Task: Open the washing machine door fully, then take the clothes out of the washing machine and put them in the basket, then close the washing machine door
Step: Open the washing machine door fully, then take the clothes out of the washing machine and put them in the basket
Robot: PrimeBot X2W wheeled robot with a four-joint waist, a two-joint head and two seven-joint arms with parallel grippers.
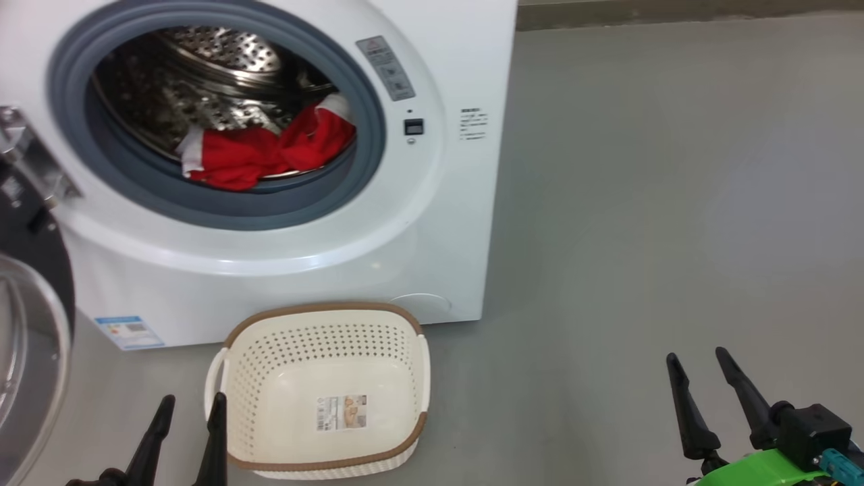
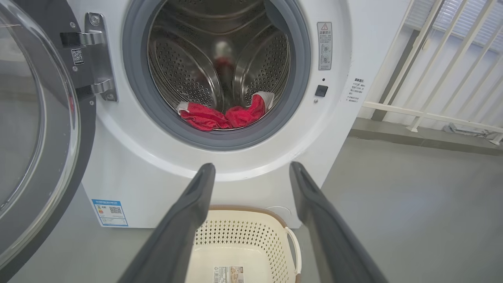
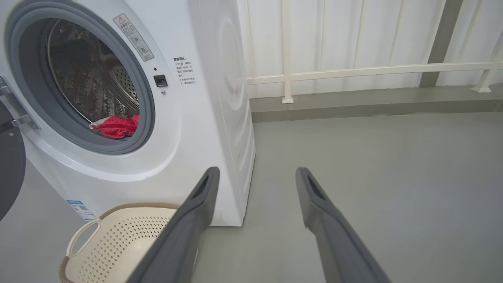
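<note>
— Nearest first?

— Found the left pincer [image 1: 194, 398] released at the lower left of the head view. Fingers spread and empty, just beside the left handle of the basket [image 1: 324, 308]. Found the right pincer [image 1: 695, 354] likewise released and empty, well apart to the right, above bare floor [image 1: 641, 202].

— Basket?

— Standing upright on the floor, just in front of the washing machine [image 1: 445, 236], below its opening. Cannot tell whether touching it. Carries a paper label [image 1: 342, 412] on its bottom.

— Surface?

— Recorded a smooth grey floor, even in colour, with a faint sheen.

— Machine?

— Recorded the washing machine door [image 1: 34, 324] swung wide to the left on its metal hinge [image 2: 96, 59], inner face and glass bowl turned toward the camera. Noted a blue sticker [image 1: 128, 332] low on the white front panel. Located the clothes [image 1: 263, 155] inside: red with white trim, heaped at the front lip of the perforated steel drum [image 1: 223, 50], lying against the grey rubber ring [image 1: 270, 210].

— Beyond?

— Seen in the right wrist view, behind and to the right of the machine: a low grey kerb [image 3: 353, 108] along the floor's far edge. Standing on it, a white railing [image 3: 353, 73], with pale panelling behind.
</note>
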